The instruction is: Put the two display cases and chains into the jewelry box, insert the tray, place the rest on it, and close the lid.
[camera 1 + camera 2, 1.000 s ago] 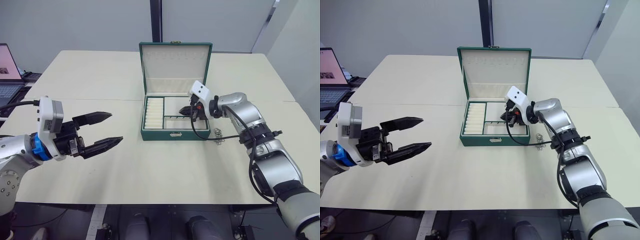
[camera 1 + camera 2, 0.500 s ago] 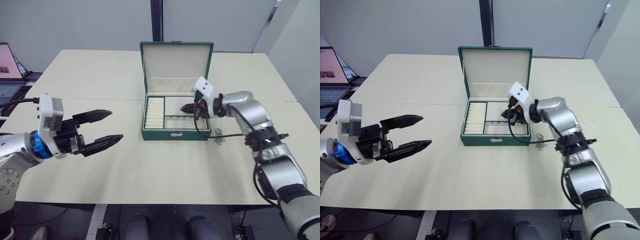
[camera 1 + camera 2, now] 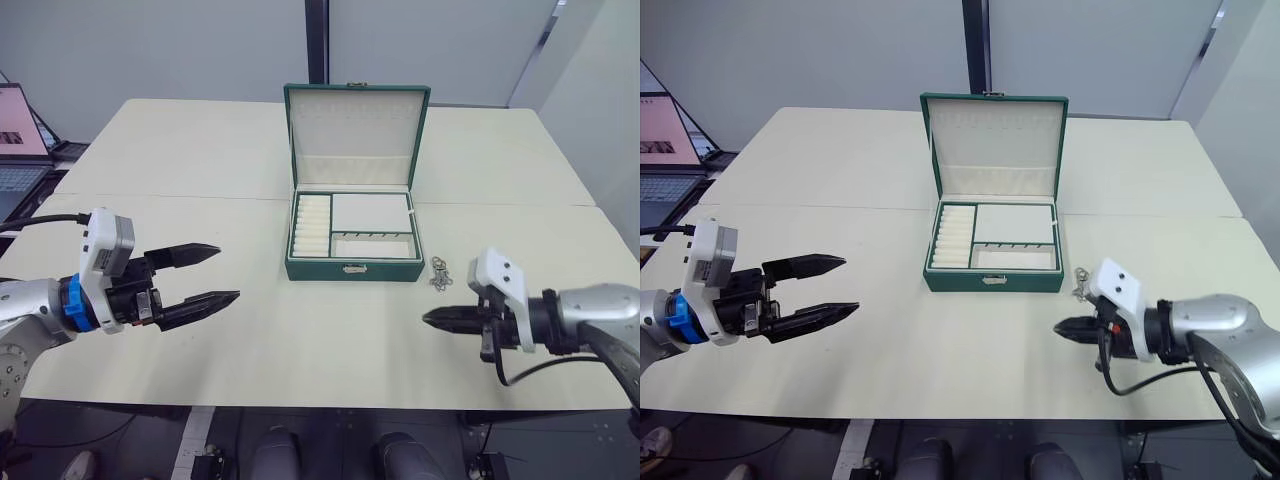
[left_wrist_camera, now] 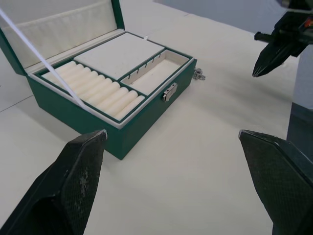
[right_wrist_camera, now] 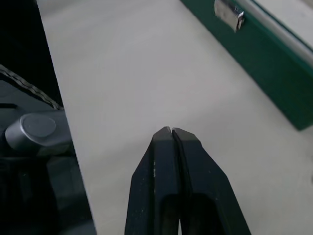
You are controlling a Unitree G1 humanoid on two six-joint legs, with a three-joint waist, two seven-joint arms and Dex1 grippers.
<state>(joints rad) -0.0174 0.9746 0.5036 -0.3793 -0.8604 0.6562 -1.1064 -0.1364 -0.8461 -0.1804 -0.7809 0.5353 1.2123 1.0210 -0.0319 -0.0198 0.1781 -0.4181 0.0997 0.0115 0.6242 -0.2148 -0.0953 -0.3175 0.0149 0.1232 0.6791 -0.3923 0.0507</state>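
The dark green jewelry box stands open at the table's middle, its lid upright behind it. The tray, with cream ring rolls and compartments, sits in the top of the box. A small bunch of silvery chains lies on the table just right of the box's front corner. My right gripper is shut with nothing in it, low over the table in front of the chains and to their right. Well left of the box, my left gripper hovers open and empty. The two display cases are out of view.
An open laptop sits off the table's far left. A black cable loops under my right wrist. The cream table has bare surface in front of the box and on both sides.
My right gripper has drawn back from over the box's right compartments to the near right of the table, shut. The left gripper has barely moved.
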